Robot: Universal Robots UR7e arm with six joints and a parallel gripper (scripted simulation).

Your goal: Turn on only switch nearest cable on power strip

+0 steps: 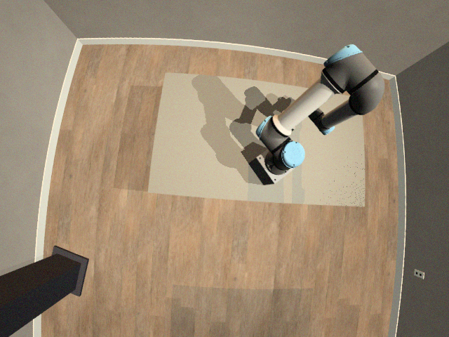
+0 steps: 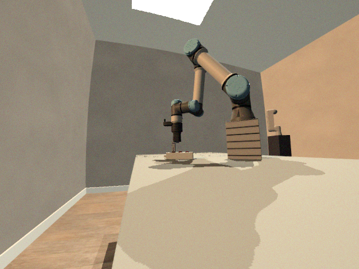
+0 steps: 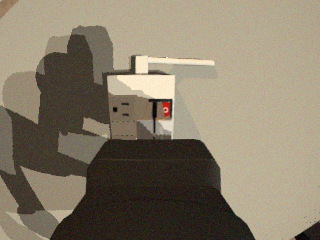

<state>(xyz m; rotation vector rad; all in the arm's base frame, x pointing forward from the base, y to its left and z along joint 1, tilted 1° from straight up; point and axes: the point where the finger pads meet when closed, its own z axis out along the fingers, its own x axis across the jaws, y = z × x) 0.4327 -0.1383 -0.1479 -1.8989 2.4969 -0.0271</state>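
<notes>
The beige power strip [image 2: 179, 156] [image 3: 140, 87] lies flat on the table [image 2: 202, 217] [image 1: 188, 144], near its far left edge. In the wrist view I see its end with the white cable [image 3: 180, 62], one socket and one red switch [image 3: 166, 110] nearest the cable. More red switches [image 2: 187, 151] show on top of the strip in the exterior view. My gripper [image 2: 173, 147] [image 3: 154, 111] is shut and points straight down, with its tip just at the strip's top beside the red switch. In the top view the arm hides the strip.
The robot's slatted base [image 2: 243, 140] stands on the table right of the strip. A dark box [image 2: 279, 144] with a beige object sits behind it. The table's left edge is close to the strip. A dark post [image 1: 36, 286] stands on the floor.
</notes>
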